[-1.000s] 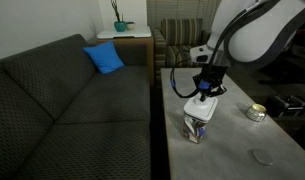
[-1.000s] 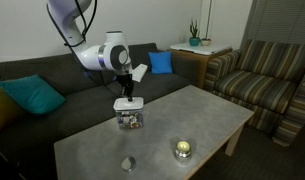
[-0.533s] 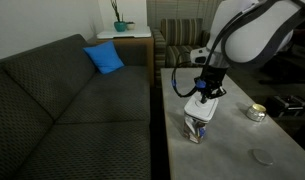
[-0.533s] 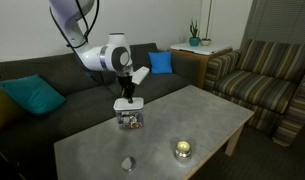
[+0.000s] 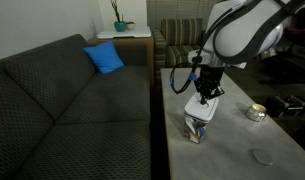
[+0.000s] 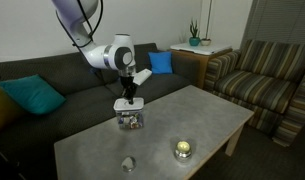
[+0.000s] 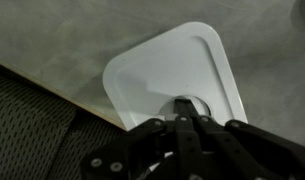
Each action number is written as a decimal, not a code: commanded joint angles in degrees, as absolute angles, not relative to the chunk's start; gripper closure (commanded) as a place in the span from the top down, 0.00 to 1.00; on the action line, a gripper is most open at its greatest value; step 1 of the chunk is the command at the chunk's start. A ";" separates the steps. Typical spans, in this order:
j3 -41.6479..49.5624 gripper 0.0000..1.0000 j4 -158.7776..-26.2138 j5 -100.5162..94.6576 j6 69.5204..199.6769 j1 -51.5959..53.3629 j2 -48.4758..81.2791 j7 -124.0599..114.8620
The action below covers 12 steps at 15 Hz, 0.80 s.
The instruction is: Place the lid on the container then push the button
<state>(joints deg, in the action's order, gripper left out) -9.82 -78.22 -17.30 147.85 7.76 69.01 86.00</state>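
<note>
Wrist view: sofa [image 7: 32, 125] at left, then the lid [image 7: 157, 70] under my gripper [image 7: 188, 110]. Fingers are pressed together w/ nothing between, tips on its middle, prob. to seat it. In an exterior view the lid tops the container [image 6: 129, 121]; round metal object [image 6: 182, 150] further right, untouched.

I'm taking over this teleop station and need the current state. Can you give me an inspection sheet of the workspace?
Surface: grey table.
Job's things: white lid sits on the clear container.
Clutter: round metallic object and flat grey disc, both apart from the container.
Grippers: gripper shut, fingers together over the lid's centre.
Cables: black cable loops beside the wrist.
Surroundings: dark sofa, blue cushion, striped armchair.
</note>
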 commanded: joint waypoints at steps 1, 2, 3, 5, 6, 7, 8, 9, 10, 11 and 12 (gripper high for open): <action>-9.63 0.00 -75.81 -16.56 145.63 7.49 71.99 86.23; -9.44 0.00 -77.50 -16.94 145.47 7.58 70.19 86.19; -9.42 0.00 -78.48 -17.20 145.63 7.58 69.20 86.34; -9.20 0.00 -80.43 -17.98 146.74 7.75 67.50 86.52; -9.31 0.00 -81.21 -18.26 147.02 7.68 66.77 86.81; -9.18 0.00 -81.47 -18.53 147.04 7.86 66.52 86.82; -9.06 0.00 -81.86 -18.80 147.10 7.90 66.12 86.93; -8.91 0.00 -82.30 -19.02 146.70 7.93 65.40 86.95; -8.58 0.00 -82.65 -19.49 146.71 8.27 64.82 86.79; -8.26 0.00 -83.31 -19.98 146.60 8.45 63.98 86.68; -7.99 0.00 -83.73 -20.51 146.72 8.60 63.46 86.60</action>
